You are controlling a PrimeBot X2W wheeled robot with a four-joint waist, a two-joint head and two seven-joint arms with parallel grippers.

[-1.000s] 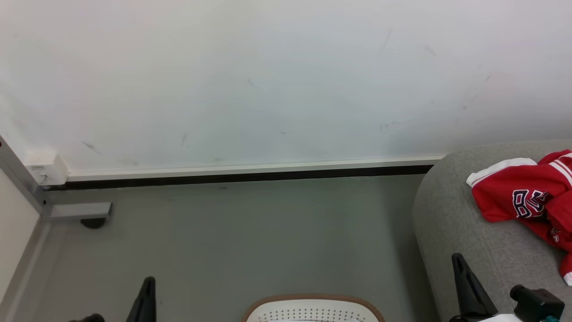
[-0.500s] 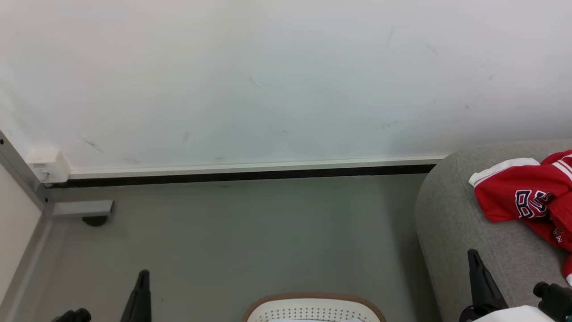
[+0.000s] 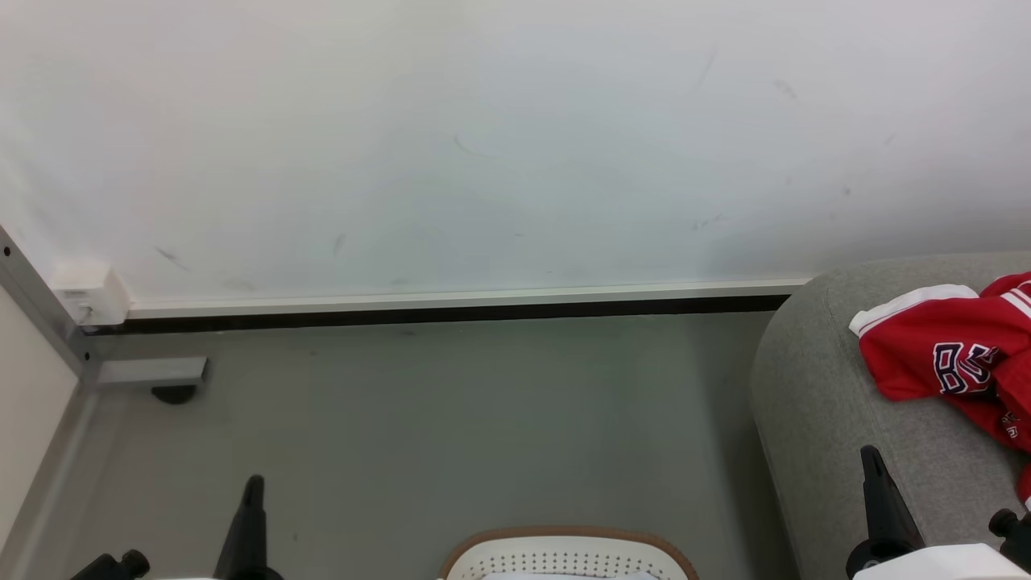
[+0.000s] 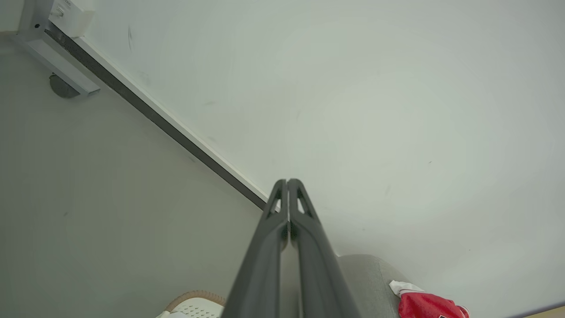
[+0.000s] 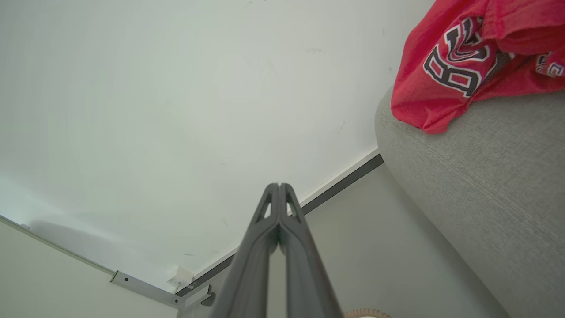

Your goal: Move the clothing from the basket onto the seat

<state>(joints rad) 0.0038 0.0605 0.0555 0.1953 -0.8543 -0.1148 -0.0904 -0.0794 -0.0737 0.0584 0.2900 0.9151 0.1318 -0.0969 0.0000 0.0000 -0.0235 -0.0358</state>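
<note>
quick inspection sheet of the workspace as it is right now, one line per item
surface: grey floor, smooth, with faint marks
job's things: red clothing lies crumpled on the grey seat at the robot's right; the white basket with a brown rim sits at the bottom edge of the head view, its inside cut off, so its contents cannot be told
clutter: nothing seen
grippers: left gripper shut and empty, over the floor; right gripper shut and empty, close by the seat
cables: nothing seen
surroundings: scuffed white wall with a dark baseboard strip; metal frame foot and small white box in the left corner
</note>
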